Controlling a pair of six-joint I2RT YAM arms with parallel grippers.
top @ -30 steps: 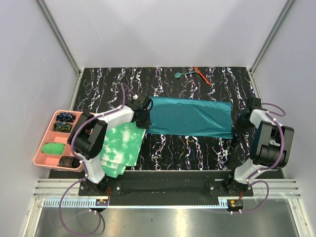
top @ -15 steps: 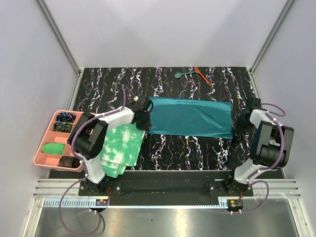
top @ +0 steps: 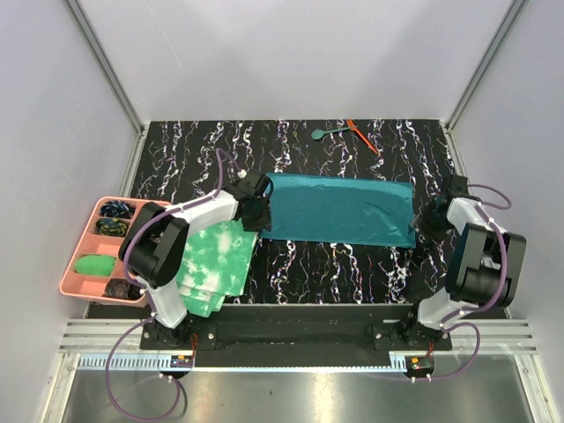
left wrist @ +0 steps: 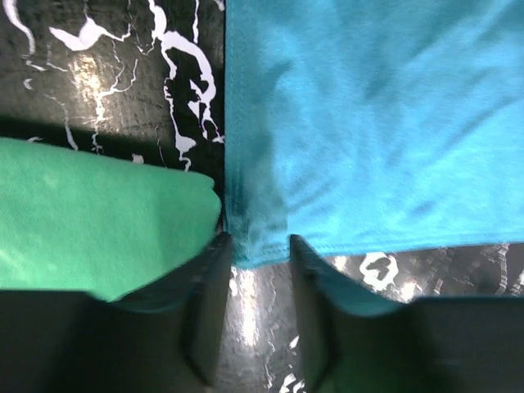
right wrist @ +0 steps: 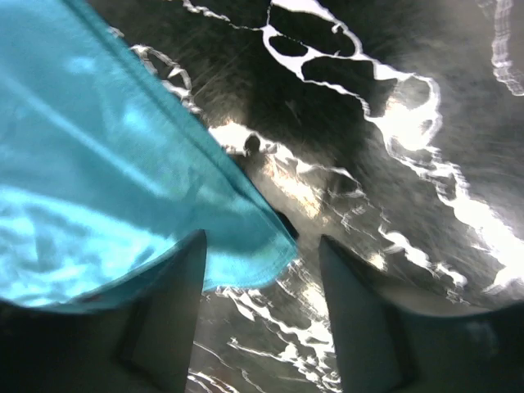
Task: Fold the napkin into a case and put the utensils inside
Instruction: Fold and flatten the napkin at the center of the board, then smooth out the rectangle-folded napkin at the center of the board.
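The dark teal napkin [top: 339,210] lies flat on the marbled table as a long folded rectangle. No slim case is in view. My left gripper [top: 258,212] sits at its near left corner, open. In the left wrist view that corner [left wrist: 260,244] lies loose at the tips of the gripper [left wrist: 255,255]. My right gripper [top: 422,221] is at the near right corner, open. The right wrist view shows the cloth corner [right wrist: 246,233] lying between the spread fingers [right wrist: 168,311] of the gripper [right wrist: 262,258]. The utensils, a teal spoon [top: 322,133] and an orange-red stick [top: 361,135], lie at the far edge.
A stack of green-and-white tie-dye cloths [top: 214,264] lies under the left arm and shows again as green cloth [left wrist: 90,237] in the left wrist view. A pink compartment tray [top: 77,256] with small items stands at the left edge. Grey walls enclose the table.
Both grippers have gone from shut to open, letting go of the napkin's near corners. The right arm has shifted slightly. The napkin stays flat.
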